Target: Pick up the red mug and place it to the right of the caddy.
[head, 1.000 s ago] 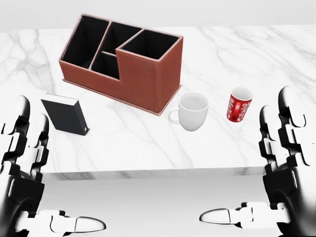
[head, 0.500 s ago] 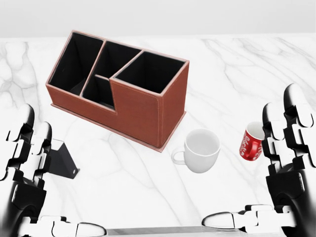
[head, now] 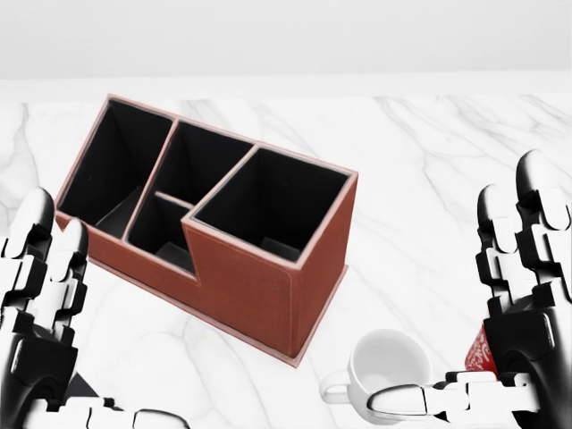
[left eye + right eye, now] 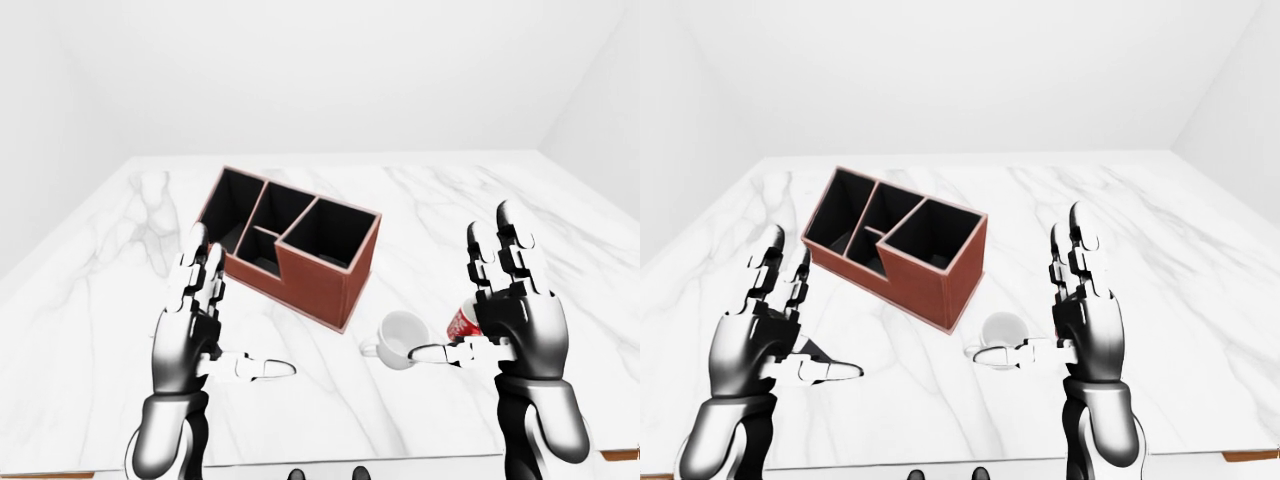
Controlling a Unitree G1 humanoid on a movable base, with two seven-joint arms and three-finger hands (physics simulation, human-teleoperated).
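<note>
The view has closed in on the counter (image 4: 110, 300): the caddy (image 3: 223, 241) looms larger than a second ago. Both hands, left (image 4: 195, 335) and right (image 4: 510, 310), hover spread and empty. The mug (image 4: 463, 324), at the caddy's four o'clock past a white cup (image 4: 403, 338), is nearly hidden behind the right hand, but a grasp does not look near yet.

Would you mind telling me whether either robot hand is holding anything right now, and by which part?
Nothing is held. The left robot hand and right robot hand are both open above the table; the red mug stands ungrasped.
</note>
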